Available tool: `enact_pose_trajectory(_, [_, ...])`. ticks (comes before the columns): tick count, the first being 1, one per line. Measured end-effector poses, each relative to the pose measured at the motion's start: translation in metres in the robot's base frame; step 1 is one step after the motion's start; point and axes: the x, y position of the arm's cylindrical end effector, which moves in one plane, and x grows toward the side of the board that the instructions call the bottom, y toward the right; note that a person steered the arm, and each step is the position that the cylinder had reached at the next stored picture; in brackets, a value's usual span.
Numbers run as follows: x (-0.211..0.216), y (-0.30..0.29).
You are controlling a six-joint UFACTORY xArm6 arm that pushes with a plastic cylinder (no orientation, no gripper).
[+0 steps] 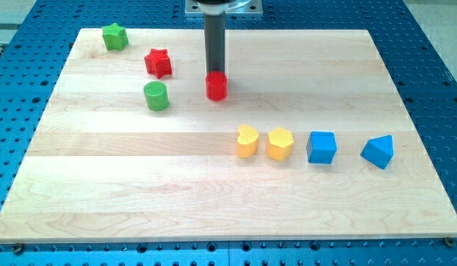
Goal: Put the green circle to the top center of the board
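Observation:
The green circle point(155, 96) stands upright on the wooden board point(214, 199), left of centre in the upper part. My tip point(214, 73) is to its right and slightly higher in the view, a clear gap away. The tip's end meets the top of a red circle point(216, 87); I cannot tell if it touches it. A red star point(158, 63) lies just above the green circle.
A green star point(114, 36) sits near the board's top left corner. A row across the middle right holds a yellow heart point(247, 141), a yellow hexagon point(280, 144), a blue cube point(321, 147) and a blue triangle point(378, 151).

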Motion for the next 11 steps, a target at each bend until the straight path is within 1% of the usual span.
enact_pose_trajectory(1, [0.052, -0.002])
enact_pose_trajectory(2, [0.089, -0.073])
enact_pose_trajectory(3, [0.074, -0.112])
enact_pose_trajectory(4, [0.041, -0.112])
enact_pose_trajectory(5, [0.024, -0.119])
enact_pose_trajectory(6, [0.016, -0.098])
enact_pose_trajectory(7, [-0.023, -0.031])
enact_pose_trajectory(8, [-0.052, -0.018])
enact_pose_trajectory(9, [-0.068, -0.018])
enact_pose_trajectory(10, [-0.086, -0.002])
enact_pose_trajectory(11, [-0.096, 0.0])
